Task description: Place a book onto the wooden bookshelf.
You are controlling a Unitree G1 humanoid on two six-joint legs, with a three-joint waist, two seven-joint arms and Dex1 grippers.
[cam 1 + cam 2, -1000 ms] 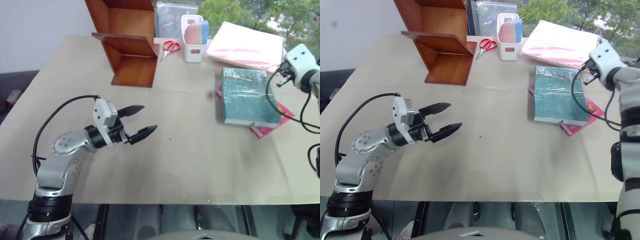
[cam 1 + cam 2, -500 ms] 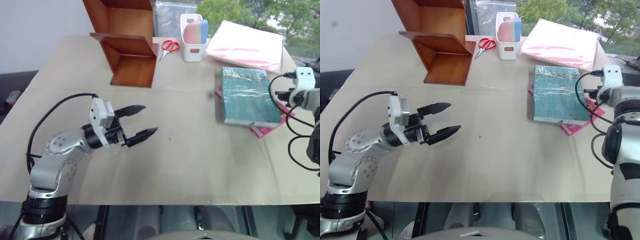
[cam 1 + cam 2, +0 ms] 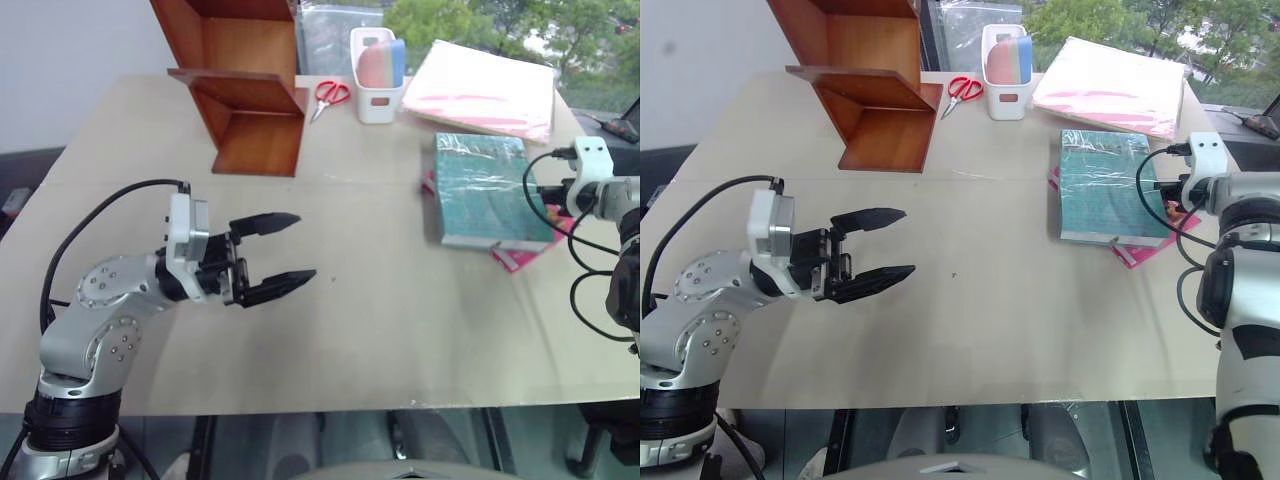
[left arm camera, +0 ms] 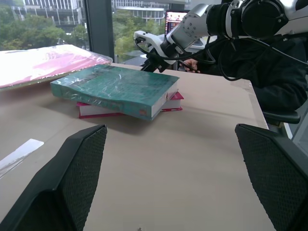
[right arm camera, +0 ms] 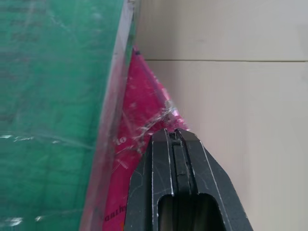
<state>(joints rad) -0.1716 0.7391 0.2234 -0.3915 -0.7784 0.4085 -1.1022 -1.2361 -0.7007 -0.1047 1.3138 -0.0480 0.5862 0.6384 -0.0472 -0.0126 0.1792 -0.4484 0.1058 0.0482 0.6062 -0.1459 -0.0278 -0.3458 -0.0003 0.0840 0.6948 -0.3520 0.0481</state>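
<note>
Tabletop reach underway: beside the book (image 3: 487, 187), the right gripper (image 5: 176, 137) is pinched empty; next, open to grasp.

A pale beige worktop (image 3: 400, 330) is seen by a window, lit by daylight.

A plain white wall (image 3: 70, 60) is seen behind the far left corner of the worktop. Green trees (image 3: 470, 20) are seen through the glass beyond its far edge, and in the left wrist view tall window panes are parted by a dark upright frame (image 4: 98, 29), with buildings (image 4: 48, 7) and foliage outside. A faint seam is seen running across the worktop's surface. Dark floor is glimpsed under the near edge.
</note>
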